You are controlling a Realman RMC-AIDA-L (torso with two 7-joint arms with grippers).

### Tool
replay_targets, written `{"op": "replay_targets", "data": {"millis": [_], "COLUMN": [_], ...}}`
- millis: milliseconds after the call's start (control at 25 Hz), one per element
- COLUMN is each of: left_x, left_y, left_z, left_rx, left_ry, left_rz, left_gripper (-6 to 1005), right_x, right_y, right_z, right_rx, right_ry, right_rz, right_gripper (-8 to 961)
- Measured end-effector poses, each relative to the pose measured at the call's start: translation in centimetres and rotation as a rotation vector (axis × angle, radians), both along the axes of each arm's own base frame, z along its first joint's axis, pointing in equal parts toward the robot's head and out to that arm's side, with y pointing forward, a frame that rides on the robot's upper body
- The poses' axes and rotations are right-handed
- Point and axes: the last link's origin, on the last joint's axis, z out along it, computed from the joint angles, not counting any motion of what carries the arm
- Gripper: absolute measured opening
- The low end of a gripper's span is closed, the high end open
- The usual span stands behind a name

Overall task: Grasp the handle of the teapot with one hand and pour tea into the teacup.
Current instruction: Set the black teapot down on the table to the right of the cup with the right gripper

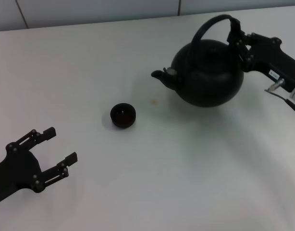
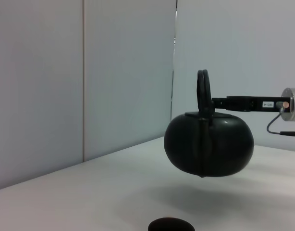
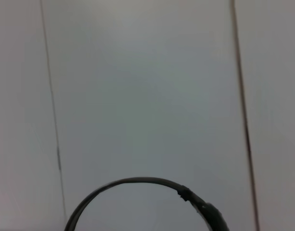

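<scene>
The right gripper [image 1: 235, 37], reaching in from the upper right of the head view, is clamped on the handle [image 1: 215, 20] at its thicker, sleeved side, its fingers pressed against the hoop. The handle arches over the teapot [image 1: 210, 72], which sits in the upper right of that frame with its short spout aimed toward the frame's left. In the left wrist view the teapot [image 2: 209, 144] hangs clear of the table [image 2: 90, 192], a soft shadow beneath it, with the right arm running in level from the frame's right edge to meet the handle [image 2: 203, 91]. The right wrist view shows only the curve of the handle [image 3: 138, 185] along the bottom of the frame against a pale panelled wall. The teacup [image 1: 123, 115] stands on the white table [image 1: 186, 168] near the middle of the head view, well apart from the spout. The left gripper [image 1: 59, 144] rests in the lower left corner, fingers spread wide and holding nothing, well apart from the teacup.
</scene>
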Motion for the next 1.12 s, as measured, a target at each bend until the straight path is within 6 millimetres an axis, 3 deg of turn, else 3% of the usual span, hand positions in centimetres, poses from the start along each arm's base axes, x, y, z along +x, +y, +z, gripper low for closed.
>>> {"op": "replay_targets", "data": {"millis": [360, 1120], "left_x": [0.1, 0.0], "left_y": [0.0, -0.2], "left_z": [-0.2, -0.2], "left_rx": [-0.005, -0.007], "left_ry": [-0.005, -0.008], "left_rz": [0.001, 0.004], "left_gripper": [802, 802], "right_x": [1.3, 1.7], "right_y": [-1.9, -2.7], "right_z": [-1.6, -2.4], "right_rx": [0.081, 0.099], "right_ry": [-0.046, -0.081], "right_rz": [-0.035, -0.054], "right_gripper": [148, 154]}}
